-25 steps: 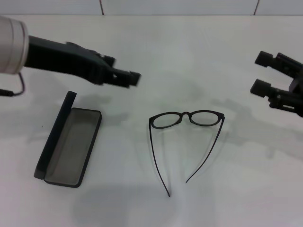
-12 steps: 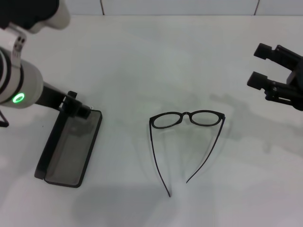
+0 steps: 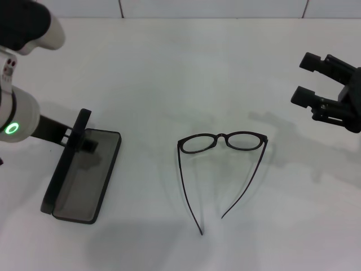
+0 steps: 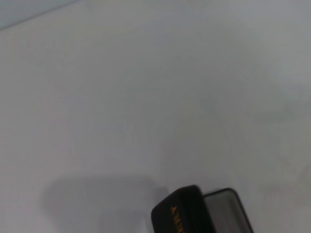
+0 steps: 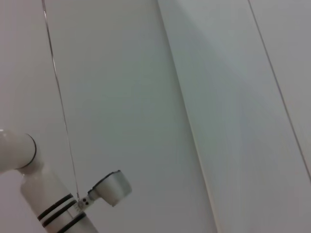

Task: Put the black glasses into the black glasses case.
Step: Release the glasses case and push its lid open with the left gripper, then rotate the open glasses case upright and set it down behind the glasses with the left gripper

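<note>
Here, thin black glasses [image 3: 221, 142] lie unfolded, arms splayed.

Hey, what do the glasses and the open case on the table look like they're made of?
The black glasses: thin frame, probably plastic or thin metal, with clear lenses; the look leaves it open. The black glasses case: a rigid matte black shell, likely plastic or leatherette, with a dull grey lining like felt and orange lettering on the lid.
</note>
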Available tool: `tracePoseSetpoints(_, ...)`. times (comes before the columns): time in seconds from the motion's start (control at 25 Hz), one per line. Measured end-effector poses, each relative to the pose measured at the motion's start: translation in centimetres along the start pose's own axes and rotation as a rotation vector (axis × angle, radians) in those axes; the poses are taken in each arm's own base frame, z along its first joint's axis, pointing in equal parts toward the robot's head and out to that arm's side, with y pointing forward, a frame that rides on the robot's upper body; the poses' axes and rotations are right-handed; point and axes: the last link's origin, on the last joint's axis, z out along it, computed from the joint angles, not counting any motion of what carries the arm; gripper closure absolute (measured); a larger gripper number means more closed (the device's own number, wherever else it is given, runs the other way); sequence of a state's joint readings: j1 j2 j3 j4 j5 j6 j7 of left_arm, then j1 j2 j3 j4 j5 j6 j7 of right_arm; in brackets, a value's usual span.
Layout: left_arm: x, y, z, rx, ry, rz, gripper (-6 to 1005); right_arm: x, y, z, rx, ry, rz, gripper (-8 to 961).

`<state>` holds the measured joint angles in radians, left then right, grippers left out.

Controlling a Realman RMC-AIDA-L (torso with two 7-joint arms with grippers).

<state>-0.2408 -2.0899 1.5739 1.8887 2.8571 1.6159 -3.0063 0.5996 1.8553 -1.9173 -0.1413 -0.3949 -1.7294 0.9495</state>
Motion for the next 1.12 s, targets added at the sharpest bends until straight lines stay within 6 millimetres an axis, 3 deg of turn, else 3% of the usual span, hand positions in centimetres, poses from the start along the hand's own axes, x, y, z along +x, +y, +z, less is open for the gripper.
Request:
tracePoseSetpoints(0.6,-0.7,-0.6,1.9,-0.016,-0.058,-0.006,262,0.3,0.0,-0.2,0.015,0.003,-0.009,79)
tracePoseSetpoints(1.0,-0.1,-0.7,1.9,-0.013,-0.013,0.047,709,0.1,0.3,-1.0,0.031,-0.034,-0.015,81)
tracePoseSetpoints(1.12,0.8,-0.6,1.4,-0.006,0.032,0.109,751,-0.4,0.9,-1.8,0.025,-0.089,-0.025,81)
